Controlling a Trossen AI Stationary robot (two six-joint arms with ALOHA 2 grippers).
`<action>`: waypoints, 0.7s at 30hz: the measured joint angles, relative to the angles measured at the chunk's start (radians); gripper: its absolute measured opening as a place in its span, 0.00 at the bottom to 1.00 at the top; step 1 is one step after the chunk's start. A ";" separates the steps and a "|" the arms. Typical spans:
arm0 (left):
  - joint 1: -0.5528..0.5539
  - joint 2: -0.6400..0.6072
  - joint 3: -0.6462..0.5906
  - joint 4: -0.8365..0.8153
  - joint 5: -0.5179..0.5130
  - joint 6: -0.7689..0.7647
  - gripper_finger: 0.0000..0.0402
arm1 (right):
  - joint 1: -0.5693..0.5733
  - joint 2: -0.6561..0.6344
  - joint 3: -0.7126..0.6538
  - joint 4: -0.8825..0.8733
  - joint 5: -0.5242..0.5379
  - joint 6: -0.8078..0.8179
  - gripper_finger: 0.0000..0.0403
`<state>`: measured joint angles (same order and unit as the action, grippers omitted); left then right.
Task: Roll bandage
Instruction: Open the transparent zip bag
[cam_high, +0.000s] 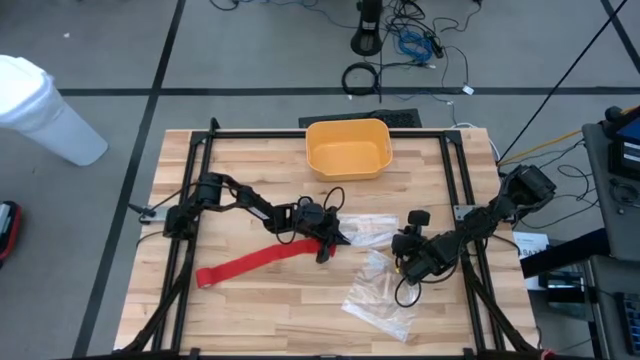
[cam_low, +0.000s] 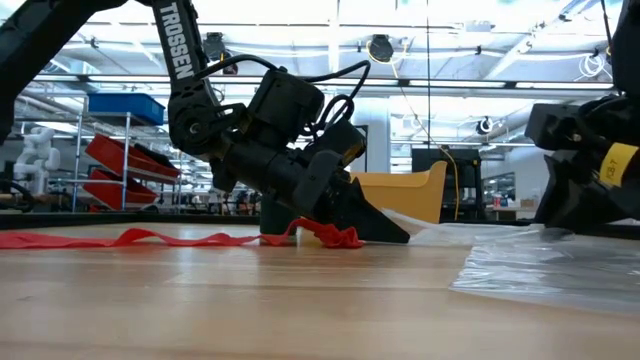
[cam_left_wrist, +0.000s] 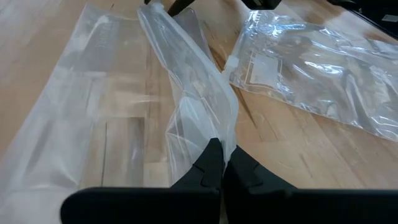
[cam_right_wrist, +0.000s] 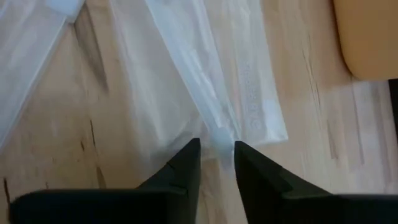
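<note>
At mid-table, left hand (cam_left_wrist: 222, 163) pinched shut on a clear bag (cam_left_wrist: 186, 112); right hand (cam_right_wrist: 217, 163) narrowly parted around its edge.

The only clear lettering is the white word "TROSSEN", running lengthwise down a dark arm (cam_low: 178, 45) in the low view. A yellow sticker (cam_low: 617, 162) on the dark gear at that view's right edge bears a small mark too tiny to read. Nothing else is legible.
</note>
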<state>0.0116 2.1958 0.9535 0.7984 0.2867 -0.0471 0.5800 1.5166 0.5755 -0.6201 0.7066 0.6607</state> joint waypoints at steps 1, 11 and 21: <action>0.000 0.000 0.000 0.000 0.000 0.000 0.00 | 0.000 0.000 0.000 0.000 -0.002 -0.002 0.19; 0.000 0.000 0.011 -0.001 0.052 0.009 0.00 | 0.000 0.000 0.000 0.020 -0.011 0.048 0.00; 0.021 -0.053 0.011 -0.046 0.039 0.032 0.00 | 0.000 -0.008 0.000 0.117 -0.058 0.093 0.00</action>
<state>0.0323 2.1432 0.9642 0.7522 0.3252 -0.0153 0.5797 1.5087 0.5755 -0.5033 0.6484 0.7537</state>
